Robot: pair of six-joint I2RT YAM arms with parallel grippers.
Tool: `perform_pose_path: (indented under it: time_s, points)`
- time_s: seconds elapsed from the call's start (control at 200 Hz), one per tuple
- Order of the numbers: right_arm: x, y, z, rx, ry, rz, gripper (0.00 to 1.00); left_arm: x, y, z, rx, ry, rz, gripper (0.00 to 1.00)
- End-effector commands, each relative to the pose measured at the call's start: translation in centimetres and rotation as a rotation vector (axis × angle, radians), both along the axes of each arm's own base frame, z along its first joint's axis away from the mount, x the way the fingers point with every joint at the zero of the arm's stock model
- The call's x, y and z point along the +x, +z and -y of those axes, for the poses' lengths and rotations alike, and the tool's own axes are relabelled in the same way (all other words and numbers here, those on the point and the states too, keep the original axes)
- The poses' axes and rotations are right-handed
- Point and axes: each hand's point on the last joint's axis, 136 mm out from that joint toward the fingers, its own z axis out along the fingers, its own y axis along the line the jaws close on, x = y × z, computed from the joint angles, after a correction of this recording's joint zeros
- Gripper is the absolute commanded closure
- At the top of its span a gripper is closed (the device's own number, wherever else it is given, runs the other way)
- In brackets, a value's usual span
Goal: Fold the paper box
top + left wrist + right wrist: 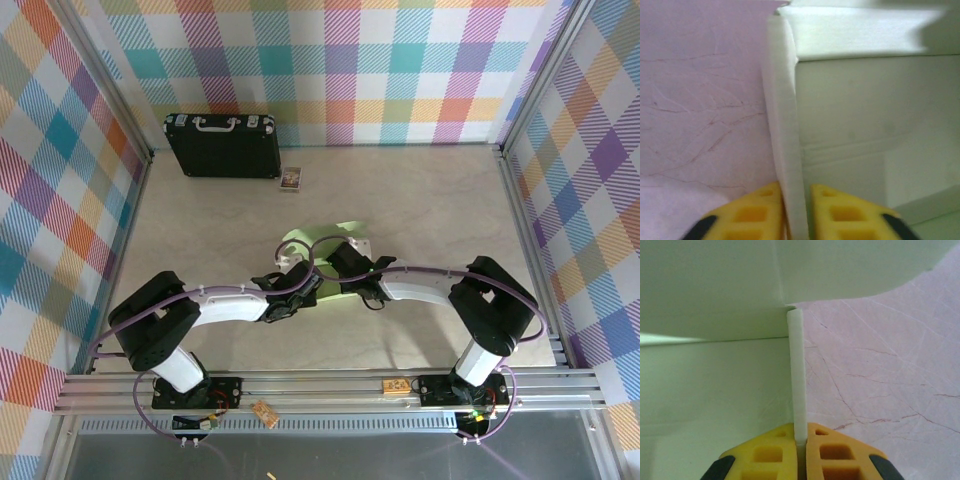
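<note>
The paper box [298, 241] is pale green card, partly raised, in the middle of the table between both arms. My left gripper [296, 288] reaches it from the left, my right gripper [340, 268] from the right. In the left wrist view the yellow fingers [752, 215] of my left gripper [796, 216] are closing on an upright side wall [785, 125] of the box, whose inside [865, 115] lies to the right. In the right wrist view my right gripper [801, 455] pinches another thin upright wall [797, 370], with the box floor [715, 385] to the left.
A black case [222, 146] with a silver handle stands at the back left, with a tiny picture card [291, 179] just right of it. Checked walls close three sides. A metal rail [330, 380] runs along the near edge.
</note>
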Motion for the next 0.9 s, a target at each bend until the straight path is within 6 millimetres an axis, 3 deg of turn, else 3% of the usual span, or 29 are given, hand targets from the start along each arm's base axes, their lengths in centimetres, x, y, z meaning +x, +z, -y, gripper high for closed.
perform_pose_path:
  time_s: [0.0,0.27,0.425,0.615,0.7,0.895]
  points:
    - [-2.2,-2.3,-0.4,-0.019,0.053,-0.116,1.0,-1.1,-0.2,1.7,-0.016,-0.08,-0.049,0.94]
    - [-1.9,-2.2,0.0,-0.076,0.059,-0.109,1.0,-1.2,0.0,1.9,-0.006,-0.099,-0.059,1.0]
    - [-2.0,-2.0,-0.5,-0.04,0.065,-0.112,1.0,-1.2,0.1,2.0,-0.009,-0.104,-0.062,0.95]
    - [-2.4,-0.6,-1.8,0.048,0.136,-0.095,0.85,-1.3,0.1,1.2,0.033,-0.101,-0.06,0.97]
    - [-2.5,0.1,-1.9,0.069,0.15,-0.083,0.82,-1.3,0.1,1.0,0.05,-0.101,-0.063,0.98]
    - [-2.8,1.6,-1.0,0.066,0.153,-0.069,0.62,-1.3,0.3,0.8,0.075,-0.106,-0.068,0.97]
